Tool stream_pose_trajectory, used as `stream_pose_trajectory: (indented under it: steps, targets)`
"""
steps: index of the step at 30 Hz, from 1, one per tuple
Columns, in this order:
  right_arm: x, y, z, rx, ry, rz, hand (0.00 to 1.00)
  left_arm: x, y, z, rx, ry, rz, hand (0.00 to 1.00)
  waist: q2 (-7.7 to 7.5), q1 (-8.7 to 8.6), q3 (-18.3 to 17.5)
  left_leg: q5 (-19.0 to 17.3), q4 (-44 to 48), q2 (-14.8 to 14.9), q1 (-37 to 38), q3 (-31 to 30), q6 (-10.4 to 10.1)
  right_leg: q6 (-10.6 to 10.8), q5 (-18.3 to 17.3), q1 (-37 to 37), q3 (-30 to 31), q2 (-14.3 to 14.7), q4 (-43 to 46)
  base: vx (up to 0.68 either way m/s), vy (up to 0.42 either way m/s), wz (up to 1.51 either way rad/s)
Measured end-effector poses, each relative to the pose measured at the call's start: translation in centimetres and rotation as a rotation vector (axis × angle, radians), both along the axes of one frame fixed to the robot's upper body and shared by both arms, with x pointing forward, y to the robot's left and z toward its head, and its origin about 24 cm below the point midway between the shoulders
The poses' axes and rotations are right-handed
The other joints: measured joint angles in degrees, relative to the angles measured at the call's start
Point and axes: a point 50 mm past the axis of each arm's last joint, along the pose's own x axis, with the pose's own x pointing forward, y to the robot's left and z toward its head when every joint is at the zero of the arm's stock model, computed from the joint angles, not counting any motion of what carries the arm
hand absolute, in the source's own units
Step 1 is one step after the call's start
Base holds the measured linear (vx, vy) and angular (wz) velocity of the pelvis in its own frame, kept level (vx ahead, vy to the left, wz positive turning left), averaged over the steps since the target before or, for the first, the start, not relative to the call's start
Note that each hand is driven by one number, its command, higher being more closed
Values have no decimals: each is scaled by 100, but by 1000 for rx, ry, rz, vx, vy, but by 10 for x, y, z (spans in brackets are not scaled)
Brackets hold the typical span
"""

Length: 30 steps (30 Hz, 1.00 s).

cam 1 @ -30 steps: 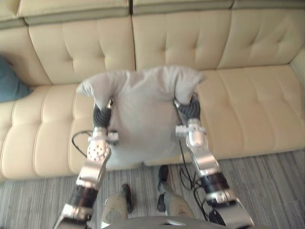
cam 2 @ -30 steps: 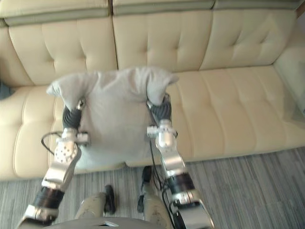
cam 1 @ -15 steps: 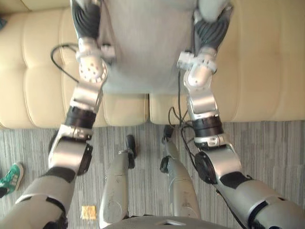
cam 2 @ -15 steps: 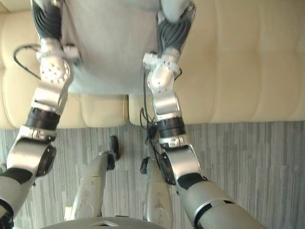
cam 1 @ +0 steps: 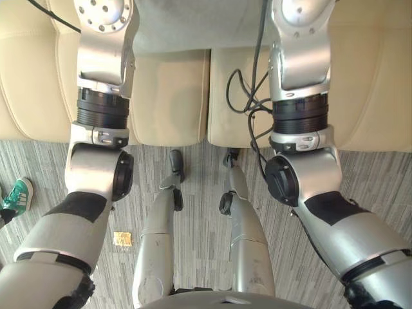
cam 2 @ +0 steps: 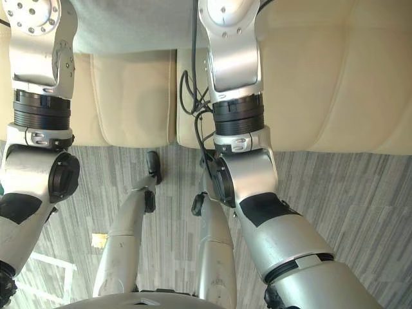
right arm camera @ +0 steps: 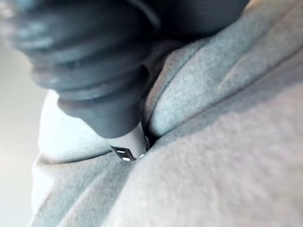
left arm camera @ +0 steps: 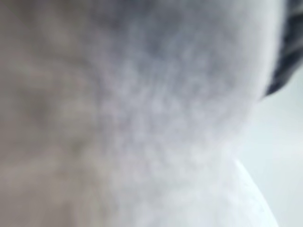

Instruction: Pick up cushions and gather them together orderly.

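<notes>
Grey cushion (cam 1: 193, 26) looks soft, light, floppy; corners suit gripping. Left robot hand (left arm camera: 289, 49) and right robot hand (right arm camera: 90, 61) press into its cloth; both grip it.

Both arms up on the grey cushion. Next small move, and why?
Probably a short, level carry forward, toward the sofa's backrest, both arms together. The grey cushion hangs between the arms, its lower edge before the seat, with cloth bunched against the right hand and pressed up to the left hand, so a tilt or a one-arm move risks slipping.
</notes>
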Motion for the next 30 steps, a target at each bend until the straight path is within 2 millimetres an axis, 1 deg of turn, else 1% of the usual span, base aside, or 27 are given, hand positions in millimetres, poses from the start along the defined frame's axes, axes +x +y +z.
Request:
stream_pose_trajectory:
  steps: [5, 8, 9, 14, 18, 20, 22, 24, 25, 27, 30]
  targets:
    - [-8, -3, 14, 60, -42, 36, 0, 6, 7, -5, -94, 33, -28, 0, 0, -15, 0, 111, -175, -12, -272, -2, -43, -3, 2, -340, 4, 2, 2, 0, 4, 8]
    - [-13, -5, 19, 65, -64, 33, 0, 5, 12, -2, -138, 27, -42, 0, 0, -36, 0, 113, -173, -7, -349, 2, -45, -3, 2, -413, 8, 3, 8, 0, 0, 0]
    - [-14, -11, 22, 75, -74, 19, 0, 5, 13, 1, -154, 27, -51, 0, 0, -32, 0, 112, -174, -4, -352, 2, -45, -3, 2, -421, 8, 2, 27, 0, 0, 0]
    - [-15, -24, 24, 107, -80, 8, 0, 6, 20, 1, -181, 30, -66, 0, 0, -66, 0, 118, -168, 6, -358, -1, -38, -3, 2, -443, 10, 0, 112, -29, 24, 2]
    - [-6, -34, 21, 121, -38, 4, 0, 10, 34, 0, -155, 52, -39, 0, 0, -105, 0, 123, -132, 22, -358, -2, -34, -3, 2, -443, 14, 5, 146, -37, 21, 0]
    - [2, -47, 14, 102, 3, -27, 0, 9, 43, 2, -131, 51, -18, 0, 0, -113, 0, 123, -89, 36, -368, -1, -33, -3, 2, -441, 19, 12, 166, -53, 23, -2]
    - [8, -62, 10, 100, 36, -42, 0, 10, 56, 3, -118, 62, 3, 0, 0, -132, 0, 121, -42, 50, -383, 3, -32, -3, 2, -440, 28, 17, 175, -49, 18, -2]
    - [9, -77, 8, 91, 51, -66, 0, 9, 75, -1, -110, 77, 43, 0, 0, -164, 0, 114, 29, 72, -404, 7, -28, -3, 2, -434, 43, 31, 180, -53, 16, -3]
    - [9, -87, 7, 89, 60, -83, 0, 9, 89, -7, -119, 90, 61, 0, 0, -186, 0, 102, 70, 87, -409, 8, -21, -2, 2, -427, 58, 41, 187, -58, 14, -5]
    - [9, -104, 5, 72, 81, -119, 0, 9, 112, -20, -162, 119, 88, 0, 0, -208, -1, 78, 163, 124, -422, 13, -8, -2, 2, -410, 73, 67, 213, -74, 17, -8]
    - [12, -128, -12, 81, 129, -155, 0, 10, 146, -55, -250, 182, 123, 0, -1, -234, -1, 30, 302, 198, -379, 2, 19, 26, -19, -350, 109, 109, 300, -68, 11, -10]
